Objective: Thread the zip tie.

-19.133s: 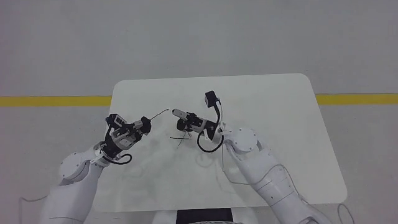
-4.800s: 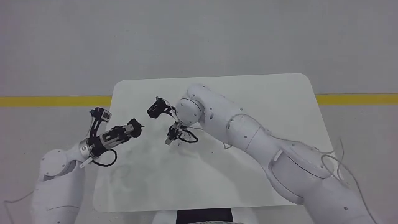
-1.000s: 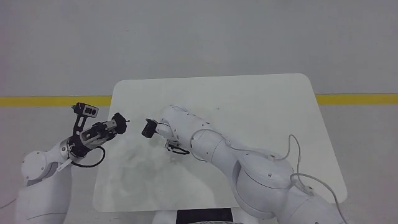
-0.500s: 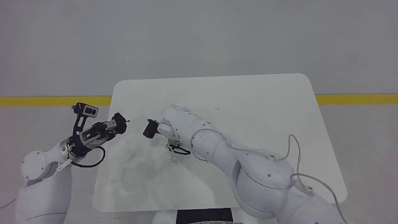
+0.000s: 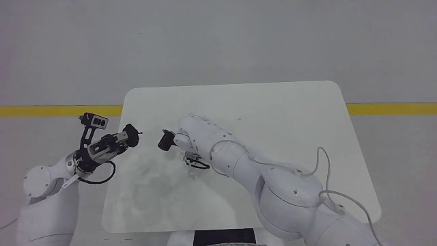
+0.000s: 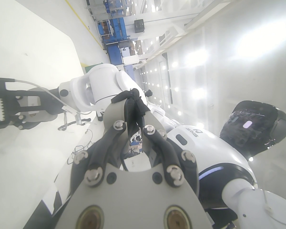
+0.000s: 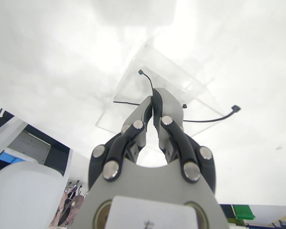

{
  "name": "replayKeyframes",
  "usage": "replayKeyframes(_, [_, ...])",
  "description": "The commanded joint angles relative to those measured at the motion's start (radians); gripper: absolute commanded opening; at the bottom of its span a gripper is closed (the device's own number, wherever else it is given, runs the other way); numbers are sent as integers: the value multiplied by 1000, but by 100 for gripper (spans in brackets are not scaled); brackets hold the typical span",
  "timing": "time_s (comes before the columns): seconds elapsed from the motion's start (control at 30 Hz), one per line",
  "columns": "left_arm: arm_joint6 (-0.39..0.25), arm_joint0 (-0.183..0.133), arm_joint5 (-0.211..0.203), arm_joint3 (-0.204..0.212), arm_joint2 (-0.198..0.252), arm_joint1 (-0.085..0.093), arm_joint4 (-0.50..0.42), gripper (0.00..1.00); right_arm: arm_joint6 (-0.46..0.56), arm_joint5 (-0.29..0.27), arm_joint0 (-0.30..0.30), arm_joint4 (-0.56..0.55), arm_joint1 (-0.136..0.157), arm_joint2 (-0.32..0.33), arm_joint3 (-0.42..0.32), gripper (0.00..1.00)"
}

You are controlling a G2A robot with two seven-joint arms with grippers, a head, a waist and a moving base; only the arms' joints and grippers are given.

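left gripper (image 5: 134, 135): jaws closed, at the table's (image 5: 307, 109) left edge, 9 o'clock; can't tell if anything is pinched
right gripper (image 7: 153, 103): clamped on tie (image 7: 149, 82), head past the tips, above the tray (image 7: 171, 67)
ties: 3 counted; 1 held, second tie (image 7: 209, 119) and third tie (image 7: 124, 103) loose at the tray
tray: 1, clear, flat on the table's left half
room: tabletop runs wide toward 3 o'clock; grippers apart

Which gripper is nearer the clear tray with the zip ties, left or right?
Right. The right gripper hangs over the clear tray, shut on a zip tie. The left gripper is off by the table's left edge, apart from it.
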Motion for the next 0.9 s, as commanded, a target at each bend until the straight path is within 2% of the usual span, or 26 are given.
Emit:
replayKeyframes(0.0, [0,0,0,0,0,0,0,0,0,2,6,5,0,0,-1,0])
replayKeyframes(0.13, [0,0,0,0,0,0,0,0,7,0,19,20,1,0,-7,0])
replayKeyframes(0.33, [0,0,0,0,0,0,0,0,26,-55,44,60,4,15,-7,0])
replayKeyframes(0.53, [0,0,0,0,0,0,0,0,13,-55,61,100,15,37,-22,0])
replayKeyframes(0.67, [0,0,0,0,0,0,0,0,0,-55,68,122,36,46,-48,0])
replayKeyframes(0.87, [0,0,0,0,0,0,0,0,-11,-55,70,160,88,58,-118,0])
